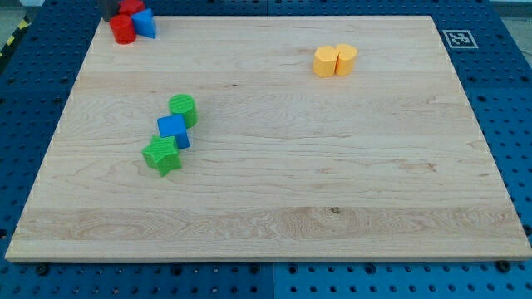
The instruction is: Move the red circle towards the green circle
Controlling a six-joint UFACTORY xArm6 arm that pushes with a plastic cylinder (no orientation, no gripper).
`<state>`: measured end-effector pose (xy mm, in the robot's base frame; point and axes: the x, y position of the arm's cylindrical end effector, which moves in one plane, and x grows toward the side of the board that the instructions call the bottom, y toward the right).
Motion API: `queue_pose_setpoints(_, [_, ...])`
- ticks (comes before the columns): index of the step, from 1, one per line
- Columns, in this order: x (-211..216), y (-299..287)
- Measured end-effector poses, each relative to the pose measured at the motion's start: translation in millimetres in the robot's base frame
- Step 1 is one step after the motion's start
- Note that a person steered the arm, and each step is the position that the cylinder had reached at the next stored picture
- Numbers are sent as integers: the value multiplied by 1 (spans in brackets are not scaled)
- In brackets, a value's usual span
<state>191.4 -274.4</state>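
The red circle [122,30] lies at the board's top left corner. It touches a blue block [146,22] on its right and a second red block [132,7] behind it. A dark piece of my rod shows at the view's top edge, and my tip [110,16] stands just above and left of the red circle. The green circle [183,110] lies left of the board's centre, well below and right of the red circle. A blue cube [173,130] touches its lower left, and a green star [162,155] touches the cube below.
Two yellow blocks [335,61] stand side by side, touching, at the upper right. The wooden board [332,208] lies on a blue pegboard table, with a marker tag [458,38] outside its top right corner.
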Motion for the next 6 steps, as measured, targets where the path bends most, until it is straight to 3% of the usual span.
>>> queue_pose_setpoints(3, [12,12])
queue_pose_setpoints(6, [84,28])
